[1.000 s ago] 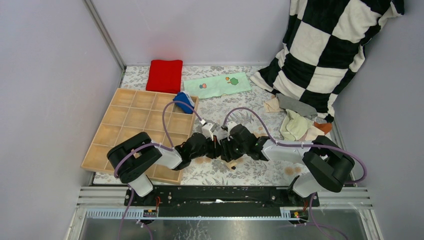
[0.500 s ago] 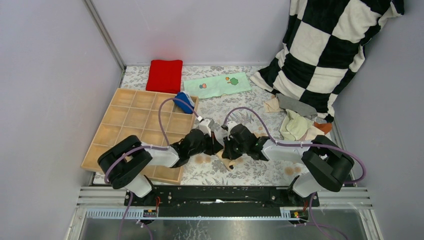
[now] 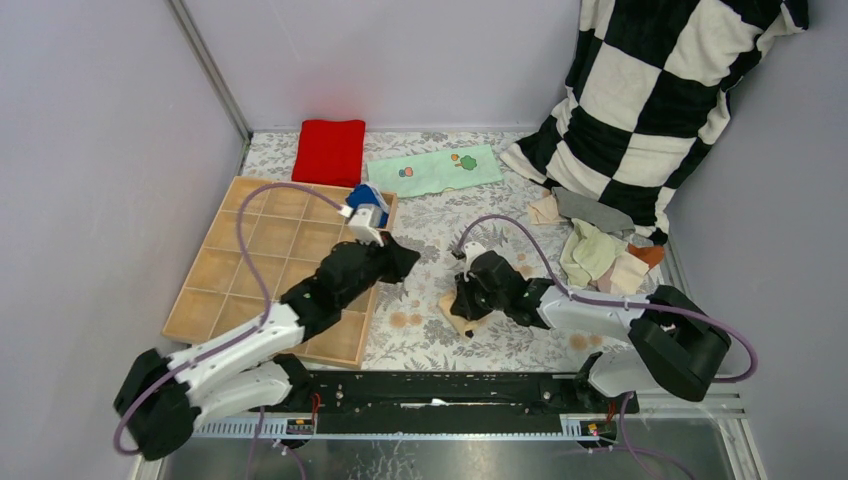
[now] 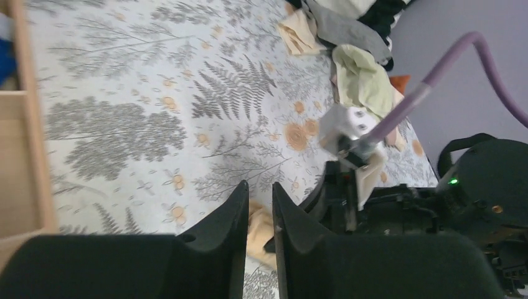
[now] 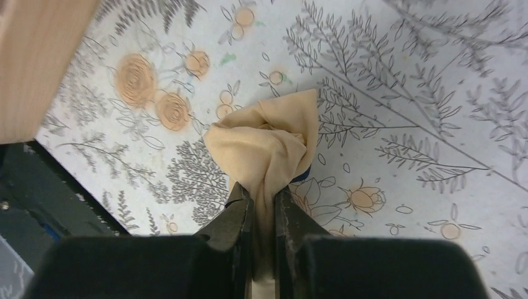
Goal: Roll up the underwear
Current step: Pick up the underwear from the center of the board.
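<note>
— How do the two claws stand?

— The right claw (image 5: 263, 198) is pinched tight on the tan brief (image 5: 264, 143), and the cloth fills the slit between its fingers. The left claw (image 4: 259, 194) is nearly closed, with only a narrow slit between its fingers. Nothing is in it or touching it.

— And where is that tan brief?

— It is bunched into a loose lump on the bench (image 3: 440, 350), near the right side of the wooden tray (image 3: 250, 250), off the tray's near half. A sliver of dark trim shows at one side of the lump. The left claw hangs just beside the tray's right edge, apart from both the brief and the right claw.

— Count the other underwear for me.

— There is one blue striped brief (image 3: 365, 198), lying in the tray's far right corner compartment. Then there is a heap (image 3: 600, 245) well to the right of the tray. In it I make out one beige piece, one grey, one pale green, one pale pink and a scrap of orange. They overlap, so I cannot tell whether more lie underneath.

— Anything else on the bench?

— One red folded cloth (image 3: 329, 151) lies just beyond the tray's far edge. One mint cloth (image 3: 433, 170) with small prints lies flat beyond the tray's far right corner. One black and white checked blanket (image 3: 650, 90) stands farthest right of the tray, with the heap at its foot
</note>
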Action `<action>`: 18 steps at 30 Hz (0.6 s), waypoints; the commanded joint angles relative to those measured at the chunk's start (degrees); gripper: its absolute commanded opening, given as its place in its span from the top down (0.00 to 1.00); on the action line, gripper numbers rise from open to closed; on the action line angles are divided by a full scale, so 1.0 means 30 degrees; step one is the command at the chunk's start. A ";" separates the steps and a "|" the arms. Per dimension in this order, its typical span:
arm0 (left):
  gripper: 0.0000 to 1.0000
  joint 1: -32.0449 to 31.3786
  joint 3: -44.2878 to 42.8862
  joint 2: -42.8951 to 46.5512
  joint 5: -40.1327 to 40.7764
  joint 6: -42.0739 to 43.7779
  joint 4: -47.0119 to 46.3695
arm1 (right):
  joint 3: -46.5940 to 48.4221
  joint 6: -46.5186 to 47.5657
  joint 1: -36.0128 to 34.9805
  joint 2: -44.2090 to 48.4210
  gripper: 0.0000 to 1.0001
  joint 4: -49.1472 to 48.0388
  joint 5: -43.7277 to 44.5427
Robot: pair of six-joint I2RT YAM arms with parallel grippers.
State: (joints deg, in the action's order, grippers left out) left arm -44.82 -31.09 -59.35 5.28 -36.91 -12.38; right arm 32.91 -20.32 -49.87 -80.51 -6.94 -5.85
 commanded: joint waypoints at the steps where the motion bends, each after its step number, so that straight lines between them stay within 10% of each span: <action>1: 0.71 0.0226 -0.0720 0.3422 0.2980 0.0838 0.6293 | 0.0730 0.0029 -0.0047 0.2439 1.00 0.0534 0.1649; 9: 0.52 0.0252 -0.2910 0.8001 0.5893 0.1044 1.2853 | 0.5506 0.1797 -0.0073 0.0073 1.00 -0.0977 0.1706; 18: 0.02 0.0245 -0.6149 1.1034 0.8857 0.1426 1.7089 | 1.2333 0.3559 -0.0231 -0.6916 1.00 -0.3832 -0.0191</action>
State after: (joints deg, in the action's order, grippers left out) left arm -44.51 -45.41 -28.32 25.85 -34.04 30.48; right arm 62.15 -13.23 -49.89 -93.91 -12.27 -3.27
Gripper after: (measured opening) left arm 0.926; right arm 0.124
